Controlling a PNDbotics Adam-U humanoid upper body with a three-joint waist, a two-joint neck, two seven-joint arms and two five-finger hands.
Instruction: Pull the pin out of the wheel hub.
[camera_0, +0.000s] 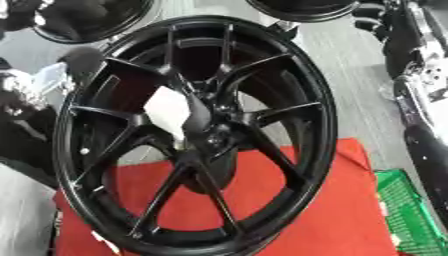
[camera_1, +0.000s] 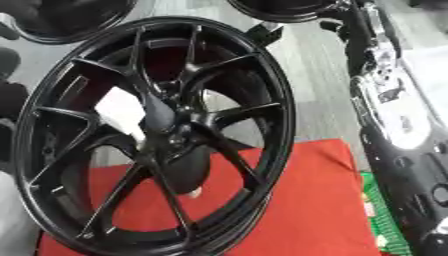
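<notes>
**Wheel hub close to the camera, pin not made out**

Wheel hub (camera_0: 203, 131) sits at the middle of a large black rim (camera_0: 302, 75) that fills most of both views, standing tilted on a red cloth (camera_1: 297, 215) spread over the desk. Thin black spokes run from the hub out to the rim, and the whole wheel is glossy and dark. A white patch (camera_0: 171, 111) lies just left of the hub centre; whether it is a label, a glare or part of the pin I cannot tell. The pin itself does not stand out clearly against the black metal.

The right arm (camera_1: 394, 125), black with silver parts, runs down the right edge of the views. The left robot hand shows at the left edge of the left view, set wide open; whether the right is open or closed cannot be seen.

The main risk, as I judge it, is a reach that misses the pin, because it is so hard to pick out among dark spokes. A pull off the pin's axis could also drag or tip the leaning wheel on the cloth. A green basket (camera_0: 404, 210) stands just beside the rim at lower right and could be knocked.
</notes>
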